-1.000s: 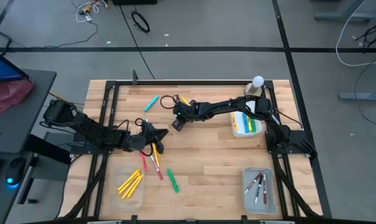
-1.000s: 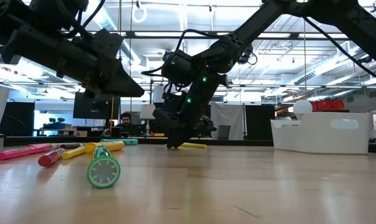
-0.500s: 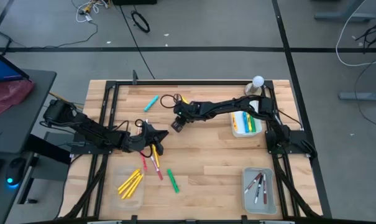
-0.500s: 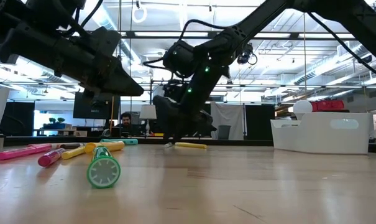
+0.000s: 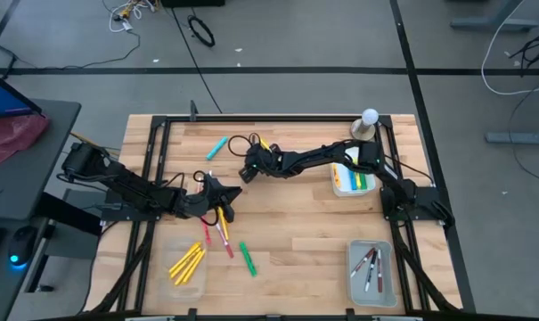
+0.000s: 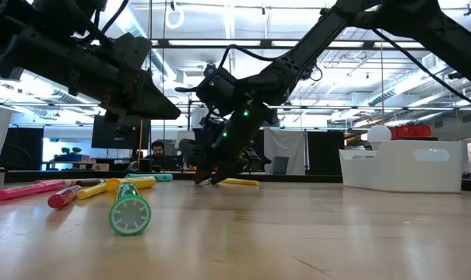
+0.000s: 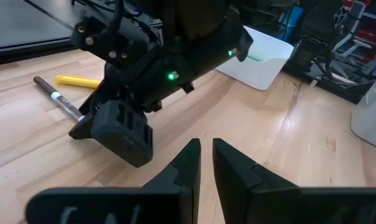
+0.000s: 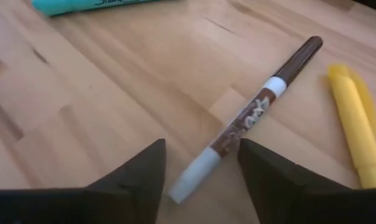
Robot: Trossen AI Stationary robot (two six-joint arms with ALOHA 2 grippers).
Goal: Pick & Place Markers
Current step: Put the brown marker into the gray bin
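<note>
My right gripper [image 5: 248, 170] [image 8: 200, 171] is open and low over the table's middle. Its fingers stand on either side of the white end of a brown-and-white marker [image 8: 253, 118] that lies flat on the wood, and touch nothing. A yellow marker [image 8: 355, 134] [image 5: 263, 143] lies beside it, and a light-blue marker [image 5: 216, 147] farther left. My left gripper [image 5: 220, 198] [image 7: 204, 149] hovers shut nearby, above red and yellow markers [image 5: 223, 227]. A green marker [image 5: 249, 259] [image 6: 129, 210] lies nearer.
A clear tray with yellow markers [image 5: 187, 264] sits near-left. Another tray with dark-capped markers [image 5: 371, 269] sits near-right. A white bin with coloured markers [image 5: 351, 176] stands under my right arm. A black cable loop [image 5: 240, 143] lies at the far side. A white ball [image 5: 370, 117] sits at the far-right corner.
My right gripper has moved a little toward the table's left and far edges and has tipped lower toward the brown-and-white marker. My left arm has kept still.
</note>
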